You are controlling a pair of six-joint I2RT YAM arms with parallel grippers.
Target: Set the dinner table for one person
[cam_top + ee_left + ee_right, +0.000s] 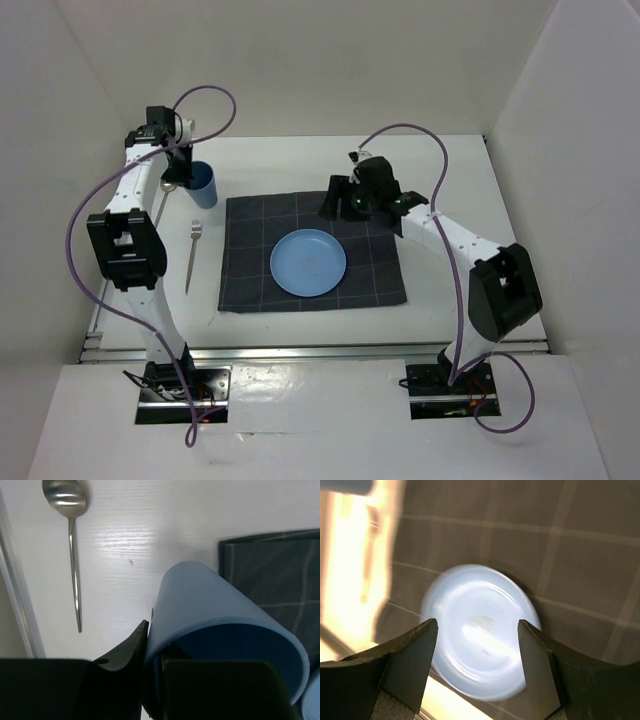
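The left tool [152, 642] is clenched on the rim of a blue cup [215, 600]. The right tool [477, 627] hangs released, fingers spread, above a blue plate [480, 605] on a dark checked mat [250, 270]. Beneath everything lies the tabletop [450, 180], which is flat, white, rectangular, silver-railed and enclosed by white walls. On it, left of the mat, lie a spoon [70, 530] and a fork [192, 250].

I see the mat [350, 215] lying mid-surface [450, 180], with the plate [309, 263] on it, about at its middle. The fork [191, 260] lies on the surface just left of the mat, running near to far. The cup [202, 184] is off the mat's far left corner. The spoon [73, 555] lies left of the cup, farther from the mat than the fork.
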